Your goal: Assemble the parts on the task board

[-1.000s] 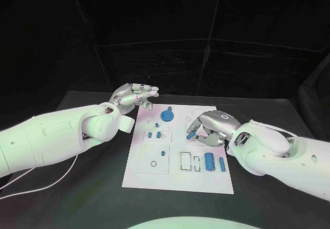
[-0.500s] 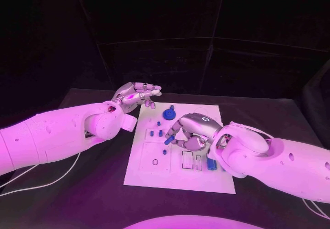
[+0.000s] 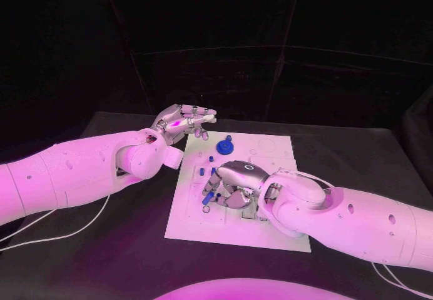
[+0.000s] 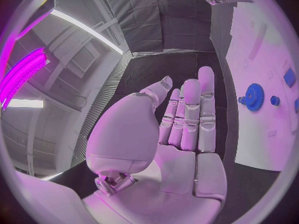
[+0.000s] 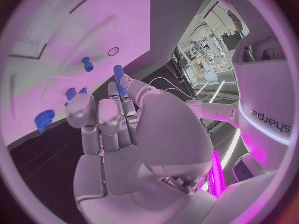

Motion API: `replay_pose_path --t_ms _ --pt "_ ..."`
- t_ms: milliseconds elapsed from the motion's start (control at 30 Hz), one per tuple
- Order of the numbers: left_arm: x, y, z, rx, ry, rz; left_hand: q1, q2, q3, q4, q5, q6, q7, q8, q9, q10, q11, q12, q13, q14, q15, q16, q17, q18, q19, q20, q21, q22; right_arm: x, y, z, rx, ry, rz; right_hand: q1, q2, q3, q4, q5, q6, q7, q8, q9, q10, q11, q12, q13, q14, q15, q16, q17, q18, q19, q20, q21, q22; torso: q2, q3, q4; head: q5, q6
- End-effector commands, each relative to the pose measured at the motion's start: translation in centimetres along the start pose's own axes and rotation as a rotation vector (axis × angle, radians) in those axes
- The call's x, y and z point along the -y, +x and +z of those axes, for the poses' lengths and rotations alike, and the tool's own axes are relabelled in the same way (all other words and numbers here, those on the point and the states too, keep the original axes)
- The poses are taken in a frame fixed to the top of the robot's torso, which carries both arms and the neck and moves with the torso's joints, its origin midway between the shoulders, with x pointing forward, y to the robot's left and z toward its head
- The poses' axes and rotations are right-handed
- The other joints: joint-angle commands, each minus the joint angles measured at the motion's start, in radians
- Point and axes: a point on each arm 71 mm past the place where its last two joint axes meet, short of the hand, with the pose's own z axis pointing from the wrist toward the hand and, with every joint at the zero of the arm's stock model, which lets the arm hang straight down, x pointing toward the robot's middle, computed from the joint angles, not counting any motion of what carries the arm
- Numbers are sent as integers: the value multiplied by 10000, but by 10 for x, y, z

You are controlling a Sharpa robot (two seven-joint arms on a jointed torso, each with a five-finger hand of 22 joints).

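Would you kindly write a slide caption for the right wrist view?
The right hand holds a blue peg above the white task board, near a small round hole.

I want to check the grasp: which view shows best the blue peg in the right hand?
The right wrist view: the blue peg stands out from the right hand's fingertips against the white task board. In the head view the peg is small and partly covered by the hand.

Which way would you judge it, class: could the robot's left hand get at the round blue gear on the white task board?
Probably yes. The left hand hovers open beside the board's far corner, and nothing lies between it and the gear.
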Motion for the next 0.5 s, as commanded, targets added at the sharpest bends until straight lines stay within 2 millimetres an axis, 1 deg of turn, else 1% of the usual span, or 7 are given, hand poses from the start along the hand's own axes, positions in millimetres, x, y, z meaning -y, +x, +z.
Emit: replay_pose_path --t_ms 33,233,500 --pt "1 2 1 -133 58 -81 76 39 -63 10 5 -51 6 28 -14 -53 -5 49 9 -62 23 -62 -10 55 -72 21 -48 -9 -1 5 2 -562 -45 -482 -43 18 59 -4 27 -23 42 -24 13 84 -26 -35 13 -1 1 54 16 -43 -13 46 62 17 -11 3 -14 26 -7" --pt "1 2 1 -158 50 -90 76 39 -63 10 5 -51 6 28 -14 -53 -5 49 9 -62 23 -62 -10 55 -72 21 -48 -9 -2 9 4 -681 -4 -719 -61 11 55 -4 30 -18 41 -22 15 93 -27 -36 16 1 2 62 27 -42 -16 48 62 16 -10 15 -17 38 -2" --pt "1 2 1 -167 45 -93 86 46 -67 4 6 -61 8 42 -13 -64 -4 65 9 -74 25 -73 -31 56 -73 22 -60 -19 0 13 5 -941 158 -884 -118 -4 39 -1 19 3 33 -14 20 119 -33 -42 24 1 2 71 31 -42 -15 54 70 26 -5 6 -11 41 -11"
